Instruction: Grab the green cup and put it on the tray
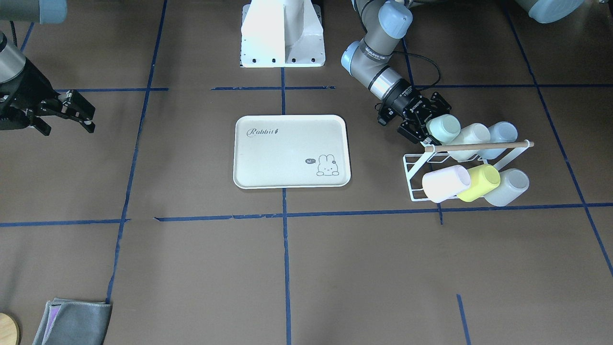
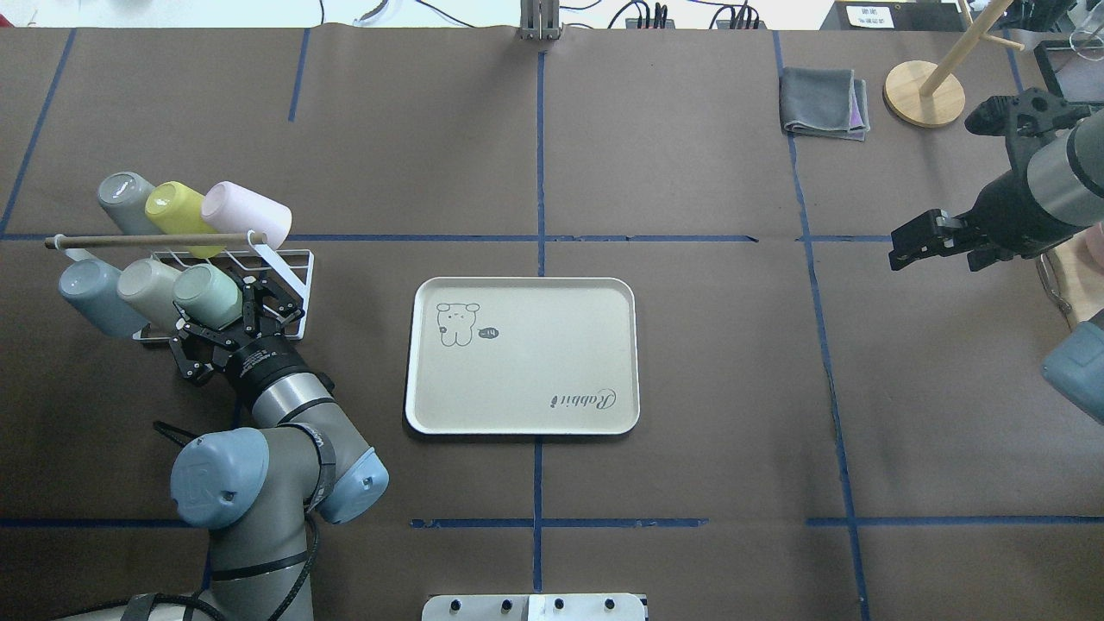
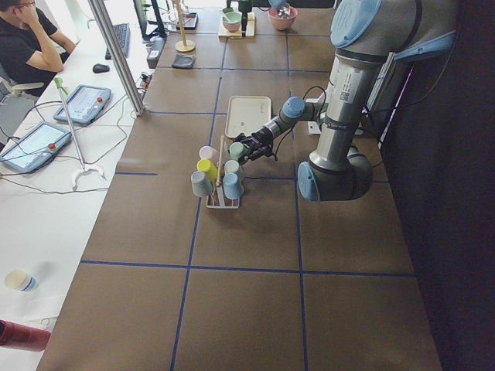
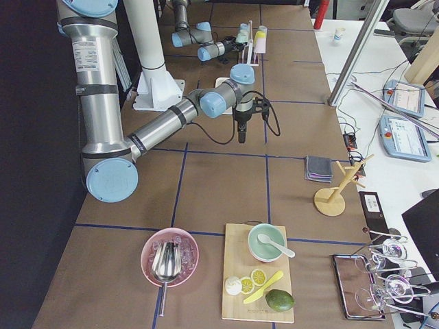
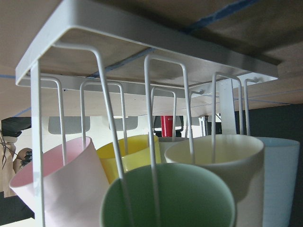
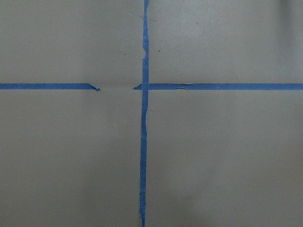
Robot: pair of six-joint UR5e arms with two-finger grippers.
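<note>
Finds the green cup tilted on a prong of the white rack, rightmost in the near row, at the table's left, well apart from the tray at centre. Has the left gripper right at that cup's near end, fingers spread to either side; cannot tell whether touching. Has the right gripper far right, above bare table, fingers apart.
</note>
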